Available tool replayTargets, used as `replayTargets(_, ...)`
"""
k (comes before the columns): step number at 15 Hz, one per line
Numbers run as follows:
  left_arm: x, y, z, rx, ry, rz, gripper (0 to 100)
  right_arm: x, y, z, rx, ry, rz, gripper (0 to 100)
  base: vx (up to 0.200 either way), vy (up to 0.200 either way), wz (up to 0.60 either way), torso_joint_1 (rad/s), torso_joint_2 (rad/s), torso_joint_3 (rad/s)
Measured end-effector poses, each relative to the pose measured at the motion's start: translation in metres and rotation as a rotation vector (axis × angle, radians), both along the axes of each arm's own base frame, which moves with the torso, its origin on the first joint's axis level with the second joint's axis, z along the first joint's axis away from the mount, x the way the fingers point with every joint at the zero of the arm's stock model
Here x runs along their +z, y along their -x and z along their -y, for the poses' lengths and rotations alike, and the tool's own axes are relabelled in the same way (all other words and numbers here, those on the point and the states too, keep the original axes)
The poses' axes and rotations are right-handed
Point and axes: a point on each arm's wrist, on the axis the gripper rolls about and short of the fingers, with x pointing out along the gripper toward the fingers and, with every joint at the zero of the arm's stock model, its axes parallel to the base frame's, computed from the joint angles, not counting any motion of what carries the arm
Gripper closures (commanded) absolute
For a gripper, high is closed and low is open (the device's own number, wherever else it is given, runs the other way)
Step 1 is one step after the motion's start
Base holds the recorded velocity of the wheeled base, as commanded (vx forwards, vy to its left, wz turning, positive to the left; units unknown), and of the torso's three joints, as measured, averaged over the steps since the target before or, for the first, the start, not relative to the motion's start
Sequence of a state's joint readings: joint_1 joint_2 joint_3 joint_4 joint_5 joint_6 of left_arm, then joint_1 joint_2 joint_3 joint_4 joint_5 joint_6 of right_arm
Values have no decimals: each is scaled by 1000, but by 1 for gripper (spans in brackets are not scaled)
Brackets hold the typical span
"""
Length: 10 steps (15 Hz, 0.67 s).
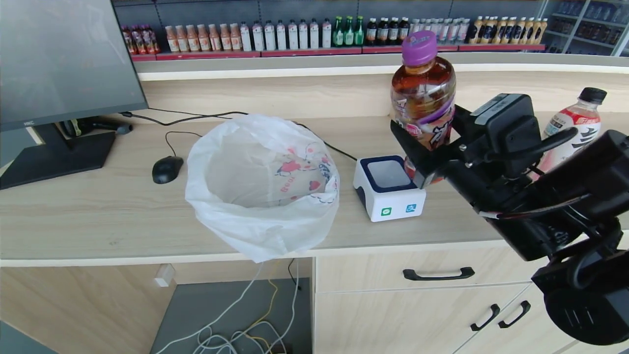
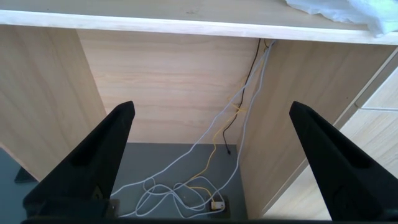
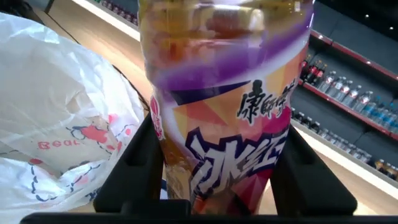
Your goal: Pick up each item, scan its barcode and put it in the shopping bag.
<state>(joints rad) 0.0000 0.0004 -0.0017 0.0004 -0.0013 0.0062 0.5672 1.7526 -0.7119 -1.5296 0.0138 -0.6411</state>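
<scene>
The right gripper (image 1: 430,147) is clamped tight on a tea bottle (image 1: 422,93) with a purple cap. One black finger presses each side of the bottle's label, and the bottle stands upright in the grip. It is held up over the wooden counter (image 1: 98,211), just beside the scanner (image 1: 389,189), on the scanner's right. The scanner is a small white box with a dark blue top. On the scanner's left sits the white shopping bag (image 1: 263,182), near it, with its mouth wide open. Its lower side hangs over the counter's front edge. A second bottle (image 1: 572,123) with a black cap stands farther right on the counter, partly behind the right arm. A black mouse (image 1: 167,169) lies left of the bag, and a dark monitor (image 1: 64,59) stands at the far left. The left gripper (image 2: 211,162) is down low with its fingers spread wide and nothing in them. It faces the gap under the counter, where cables (image 2: 186,193) lie on the floor.
</scene>
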Motion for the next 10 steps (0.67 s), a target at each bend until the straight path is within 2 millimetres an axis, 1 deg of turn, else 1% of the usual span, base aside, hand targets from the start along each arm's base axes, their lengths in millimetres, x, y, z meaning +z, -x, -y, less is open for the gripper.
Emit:
replayTargets(3, 0, 0, 0, 0, 0, 0, 0, 3, -10, -10, 46, 74, 28, 100, 0, 0, 0, 0, 0, 0)
replayTargets(5, 0, 0, 0, 0, 0, 0, 0, 4, -17, -19, 127, 176, 54, 100, 0, 0, 0, 0, 0, 0)
replayTargets(8, 0, 0, 0, 0, 0, 0, 0, 10, -26, -21, 171, 248, 110, 100, 0, 0, 0, 0, 0, 0)
replayTargets(10, 0, 0, 0, 0, 0, 0, 0, 9, -29, -22, 220, 276, 131, 100, 0, 0, 0, 0, 0, 0)
